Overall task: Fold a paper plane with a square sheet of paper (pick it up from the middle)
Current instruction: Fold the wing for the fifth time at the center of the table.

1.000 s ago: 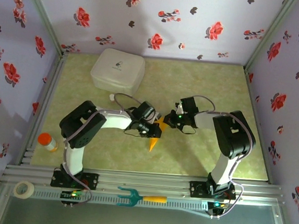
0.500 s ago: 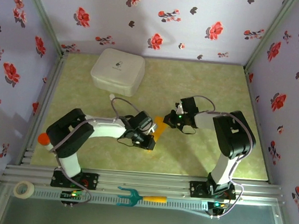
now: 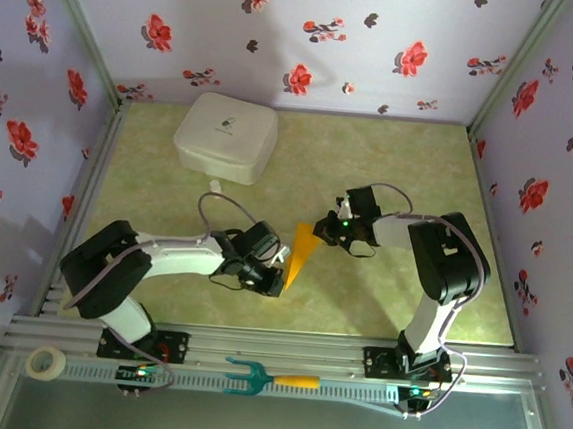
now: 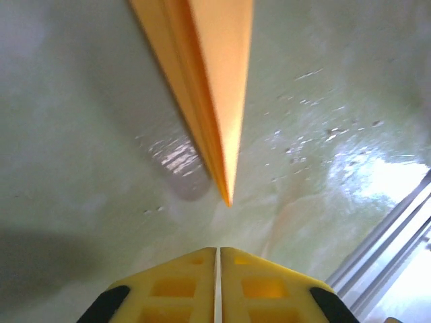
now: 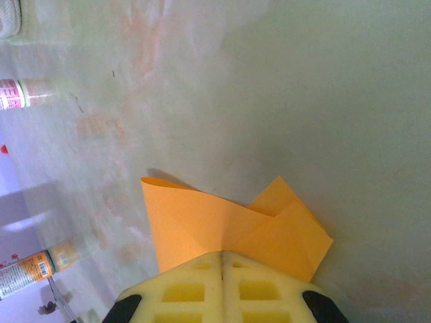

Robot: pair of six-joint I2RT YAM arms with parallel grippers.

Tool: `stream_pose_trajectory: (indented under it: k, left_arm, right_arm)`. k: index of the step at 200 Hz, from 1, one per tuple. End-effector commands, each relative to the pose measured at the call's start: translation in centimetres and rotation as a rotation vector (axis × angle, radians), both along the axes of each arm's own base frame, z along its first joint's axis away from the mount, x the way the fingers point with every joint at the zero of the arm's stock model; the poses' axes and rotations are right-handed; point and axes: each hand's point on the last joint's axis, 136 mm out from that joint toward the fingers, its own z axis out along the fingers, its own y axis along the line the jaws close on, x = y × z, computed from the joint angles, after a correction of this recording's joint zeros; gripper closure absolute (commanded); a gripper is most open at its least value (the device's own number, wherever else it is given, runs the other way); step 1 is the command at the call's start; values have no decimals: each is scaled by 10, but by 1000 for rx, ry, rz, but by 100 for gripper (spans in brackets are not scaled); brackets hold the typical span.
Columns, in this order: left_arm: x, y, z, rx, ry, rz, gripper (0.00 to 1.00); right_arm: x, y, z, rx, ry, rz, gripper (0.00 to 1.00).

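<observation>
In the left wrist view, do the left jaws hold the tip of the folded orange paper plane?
No, the orange paper plane ends short of the left gripper, whose jaws are shut.

My left arm and right arm, white shells with black joints, thin grey cables looping along each, small green lights at my bases, left tool bright yellow, gridded, black-cornered, right tool paler yellow

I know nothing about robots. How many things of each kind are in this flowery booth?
Black-and-white robot arms: 2
Folded orange paper plane: 1
White plastic box: 1
Small labelled bottles: 2
White tape roll: 1
Teal fork, orange handle: 1
Total: 8
</observation>
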Motion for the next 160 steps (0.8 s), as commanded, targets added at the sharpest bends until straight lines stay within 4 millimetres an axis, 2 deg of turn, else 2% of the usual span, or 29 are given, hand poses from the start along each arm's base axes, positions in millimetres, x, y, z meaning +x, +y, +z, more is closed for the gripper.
stream_pose_trajectory:
  k: [1, 42, 83, 112, 136, 160]
  left_arm:
    - [16, -6, 21, -51, -72, 37, 89]
    - [53, -6, 34, -112, -109, 152, 88]
    - [85, -9, 42, -142, -125, 229, 86]
    - [98, -17, 40, -140, -112, 244, 84]
    - [101, -31, 37, -174, -81, 229, 81]
    - [102, -38, 25, -161, -43, 222, 80]
  right_arm:
    - [-22, -18, -29, -87, 101, -28, 100]
    - [-18, -10, -16, -34, 67, -9, 98]
    - [-17, -7, -12, -21, 59, 1, 97]
    - [-17, -5, -9, -6, 51, 8, 96]
    - [-18, -5, -9, -5, 52, 10, 96]
    - [-16, 0, -3, 30, 42, 16, 95]
